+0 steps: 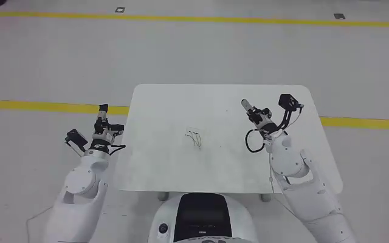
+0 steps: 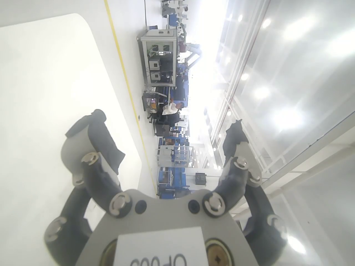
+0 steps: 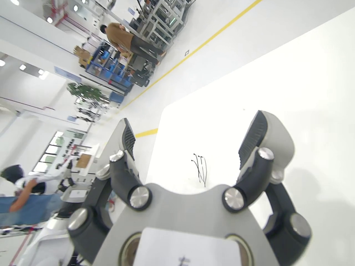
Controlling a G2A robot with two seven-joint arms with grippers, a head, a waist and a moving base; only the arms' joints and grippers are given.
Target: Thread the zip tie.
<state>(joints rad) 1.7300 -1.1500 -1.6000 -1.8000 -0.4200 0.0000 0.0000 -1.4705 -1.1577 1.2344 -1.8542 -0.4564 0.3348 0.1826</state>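
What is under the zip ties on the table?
The bare white table shows under the zip ties, which lie loose on it. Whether the thin strands cross over one another is too small to tell.

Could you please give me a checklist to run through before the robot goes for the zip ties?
1. Zip ties lying loose in the middle of the table: ok.
2. Left gripper open and empty: ok.
3. Right gripper open and empty: ok.
4. A gripper above the ties: not ok; left is off the table's edge, right over its right side.
5. Ties separate, not tangled: cannot tell.
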